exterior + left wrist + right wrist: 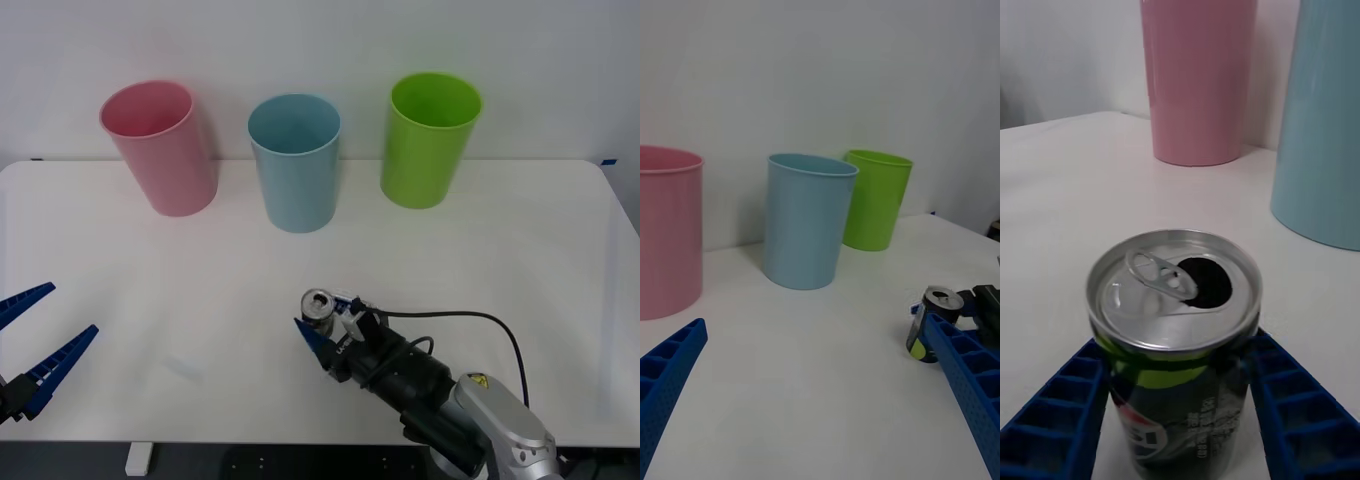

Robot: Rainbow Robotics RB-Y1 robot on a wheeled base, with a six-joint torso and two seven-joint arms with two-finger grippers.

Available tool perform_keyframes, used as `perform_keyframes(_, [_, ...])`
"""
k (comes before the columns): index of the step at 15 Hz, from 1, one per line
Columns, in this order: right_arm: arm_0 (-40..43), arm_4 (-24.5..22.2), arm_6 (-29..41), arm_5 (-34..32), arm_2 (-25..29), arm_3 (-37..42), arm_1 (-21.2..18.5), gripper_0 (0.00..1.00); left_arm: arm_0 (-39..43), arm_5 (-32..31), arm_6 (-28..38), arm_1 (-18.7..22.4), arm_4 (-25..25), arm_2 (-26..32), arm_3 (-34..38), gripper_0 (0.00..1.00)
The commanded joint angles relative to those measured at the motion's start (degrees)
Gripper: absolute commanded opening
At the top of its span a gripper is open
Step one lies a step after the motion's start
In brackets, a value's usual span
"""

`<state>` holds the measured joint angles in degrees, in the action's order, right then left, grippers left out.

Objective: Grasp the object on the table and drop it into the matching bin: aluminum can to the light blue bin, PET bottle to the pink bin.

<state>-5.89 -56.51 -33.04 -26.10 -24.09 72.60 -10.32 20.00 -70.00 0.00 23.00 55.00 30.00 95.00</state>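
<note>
The right gripper (322,325), low over the near half of the desk (520,250), has its blue ribbed fingers (1060,409) closing on both sides of the aluminum can (320,308), which stands upright on the white surface, roughly midway between the left and right edges and nearer the front edge than the back. The can's silver top faces up, its pull-tab raised beside the open mouth, with a dark printed side carrying red, blue and lime marks. Along the back edge stand three tall bins, well apart from the can: the pink bin (160,146) toward the back left corner, the light blue bin (295,160) at the middle, and a lime green bin (430,138) to its right. The left gripper (38,335) waits at the front left corner, fingers spread wide and empty.
</note>
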Motion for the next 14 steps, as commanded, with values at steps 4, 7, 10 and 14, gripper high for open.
perform_keyframes(4, [-0.18, 0.08, 0.34, -0.18, -0.08, 0.00, -0.06, 0.00, 0.00, 0.00, 0.00, 0.00, 0.00, 0.00, 0.00, 1.00])
perform_keyframes(7, [-0.62, 0.35, 0.96, -1.15, 0.00, 0.09, -0.32, 0.00, 0.00, 0.00, 0.00, 0.00, 0.00, 0.00, 0.00, 1.00])
perform_keyframes(10, [-0.35, 1.22, 2.36, -1.76, -0.08, 3.08, -2.69, 0.00, 0.00, 0.00, 0.00, 0.00, 0.00, 0.00, 0.00, 1.00])
perform_keyframes(14, [0.53, 1.75, 9.92, -2.12, -0.26, 9.23, -7.17, 0.00, 0.00, 0.00, 0.00, 0.00, 0.00, 0.00, 0.00, 1.00])
